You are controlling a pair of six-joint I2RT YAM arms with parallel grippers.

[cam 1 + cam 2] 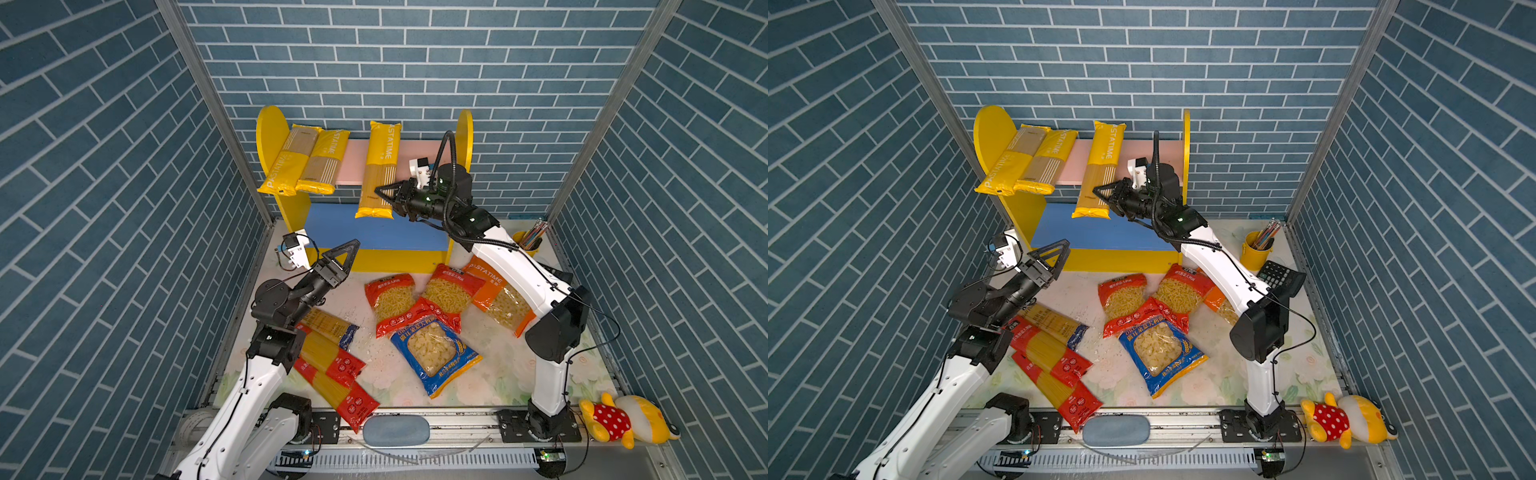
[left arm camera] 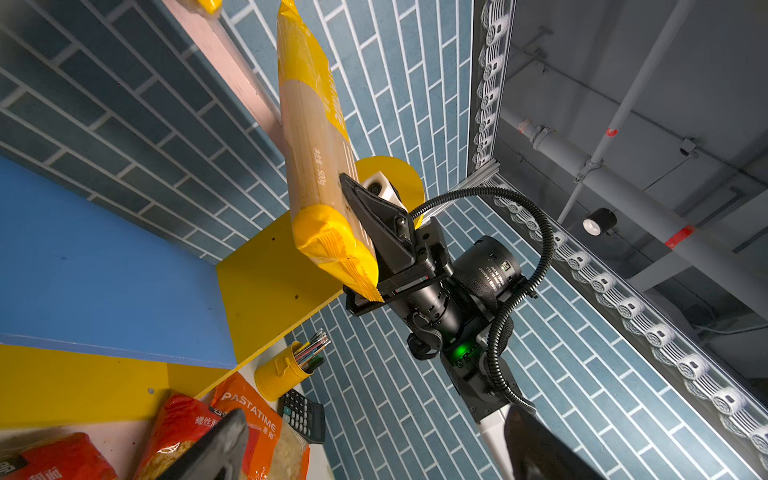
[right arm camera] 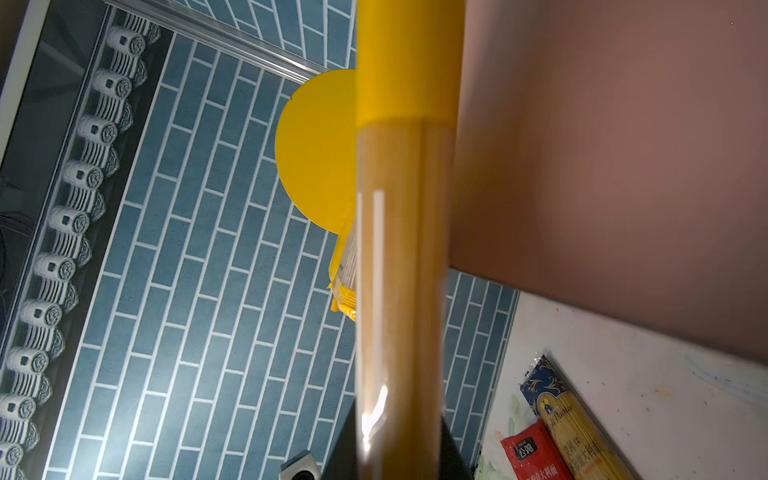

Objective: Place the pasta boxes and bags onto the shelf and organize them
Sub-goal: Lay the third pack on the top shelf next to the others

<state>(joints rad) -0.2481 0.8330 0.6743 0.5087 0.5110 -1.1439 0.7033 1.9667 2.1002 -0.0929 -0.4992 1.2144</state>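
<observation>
The shelf (image 1: pixel 353 166) stands at the back, with a pink upper board and a blue lower board (image 1: pixel 374 237). Two yellow spaghetti packs (image 1: pixel 305 162) lie at the left of the pink board and overhang its front. My right gripper (image 1: pixel 379 191) is shut on a third yellow pack (image 1: pixel 380 162) (image 3: pixel 403 249), which it holds tilted in the air at the front of the pink board. In front of the shelf's left foot my left gripper (image 1: pixel 349 254) stands open and empty. Red bags (image 1: pixel 390 299), an orange bag (image 1: pixel 498 299), a blue bag (image 1: pixel 436 353) and red spaghetti packs (image 1: pixel 332 357) lie on the table.
A yellow pencil cup (image 1: pixel 532 241) and a black calculator (image 1: pixel 1279 276) sit at the back right, behind my right arm. A red-dotted plush toy (image 1: pixel 623 419) lies at the front right corner. Blue brick walls close in both sides and the back.
</observation>
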